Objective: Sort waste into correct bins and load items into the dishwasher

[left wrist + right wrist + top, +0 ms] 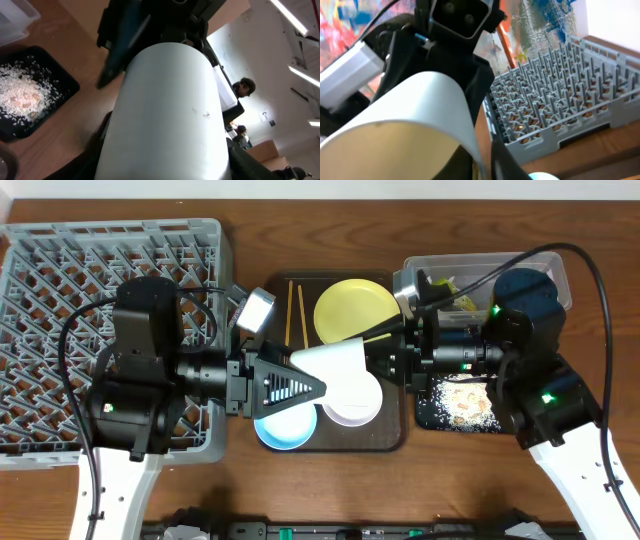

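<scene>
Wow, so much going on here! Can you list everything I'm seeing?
rack: 1, grey, left
tray: 1, brown, centre
chopsticks: 1 pair, wooden, on tray
plate: 1, yellow, on tray
blue bowl: 1, tray front
white bowl: 1, tray front
cup: 1, white, held above tray
tub: 1, clear, back right
wrapper: 1, green-yellow, in tub
black tray: 1, right
crumbs: pale, in black tray
left gripper, right gripper: black, at the cup

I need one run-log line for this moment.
white cup: above brown tray | left gripper, right gripper: at cup, grip unclear
</scene>
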Controlling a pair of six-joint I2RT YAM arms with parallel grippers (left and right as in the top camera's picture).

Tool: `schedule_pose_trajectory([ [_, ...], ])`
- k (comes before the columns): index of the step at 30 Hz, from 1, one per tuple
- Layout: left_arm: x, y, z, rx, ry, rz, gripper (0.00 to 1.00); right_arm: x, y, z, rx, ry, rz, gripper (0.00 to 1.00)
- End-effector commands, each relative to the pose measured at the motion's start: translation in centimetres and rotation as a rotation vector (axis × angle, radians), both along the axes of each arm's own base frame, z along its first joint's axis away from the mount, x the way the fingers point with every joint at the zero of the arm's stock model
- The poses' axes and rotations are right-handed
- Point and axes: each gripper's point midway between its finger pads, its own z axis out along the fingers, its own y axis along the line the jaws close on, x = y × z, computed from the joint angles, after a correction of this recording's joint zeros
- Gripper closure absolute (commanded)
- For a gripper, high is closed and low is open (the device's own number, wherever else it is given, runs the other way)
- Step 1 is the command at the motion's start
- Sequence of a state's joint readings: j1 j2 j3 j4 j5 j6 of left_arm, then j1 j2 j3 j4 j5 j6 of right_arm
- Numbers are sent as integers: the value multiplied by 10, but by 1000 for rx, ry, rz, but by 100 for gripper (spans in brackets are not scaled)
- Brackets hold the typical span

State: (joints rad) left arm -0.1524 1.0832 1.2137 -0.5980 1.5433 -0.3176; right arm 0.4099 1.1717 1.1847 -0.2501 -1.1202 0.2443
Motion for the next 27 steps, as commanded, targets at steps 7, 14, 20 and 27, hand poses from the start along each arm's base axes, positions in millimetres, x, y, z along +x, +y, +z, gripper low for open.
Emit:
schedule_pose_trajectory([
  [7, -5, 0, 7, -7, -44, -3, 48, 16, -12, 4, 0, -17, -67, 78],
  [14, 27, 3, -16, 121, -76, 189, 50, 54, -72, -11, -36, 100, -292, 73],
  [20, 64, 41, -88, 486, 57, 527, 50, 58, -104, -58, -160, 294, -429, 76],
  [27, 65, 136, -159, 1035, 192, 899, 50, 41, -112, -107, -360, 456, -512, 75],
])
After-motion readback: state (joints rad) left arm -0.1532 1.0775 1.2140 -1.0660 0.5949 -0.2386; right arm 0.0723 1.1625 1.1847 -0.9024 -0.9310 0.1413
